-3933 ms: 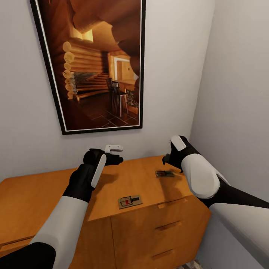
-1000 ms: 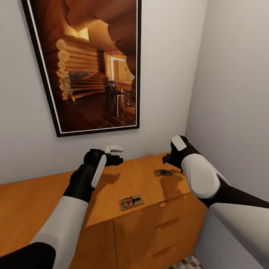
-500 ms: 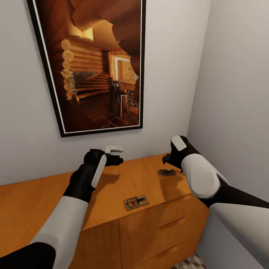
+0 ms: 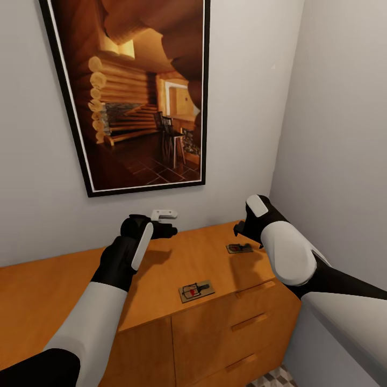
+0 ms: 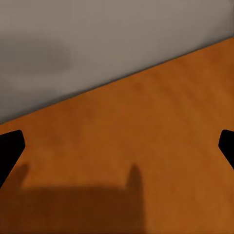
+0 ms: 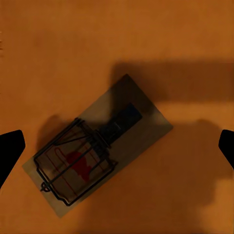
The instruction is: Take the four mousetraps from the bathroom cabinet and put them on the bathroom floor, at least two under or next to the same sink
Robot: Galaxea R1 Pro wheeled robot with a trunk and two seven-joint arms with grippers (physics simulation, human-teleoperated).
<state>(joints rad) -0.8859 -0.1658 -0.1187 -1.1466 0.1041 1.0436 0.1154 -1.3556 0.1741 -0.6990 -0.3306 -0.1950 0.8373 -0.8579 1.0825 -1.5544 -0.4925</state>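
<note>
While two mousetraps lie flat on top of the orange-brown cabinet (image 4: 177, 258), one (image 4: 196, 291) sits near its front edge above the drawers and the other (image 4: 239, 248) lies further back toward the right-hand wall; the right gripper (image 6: 117, 146) hovers directly above that rear trap, fingertips spread wide and touching nothing; the left gripper (image 5: 117, 146) hangs over bare cabinet top near the back wall, likewise spread and empty; a framed log-cabin picture (image 4: 142, 91) hangs on the wall above.
</note>
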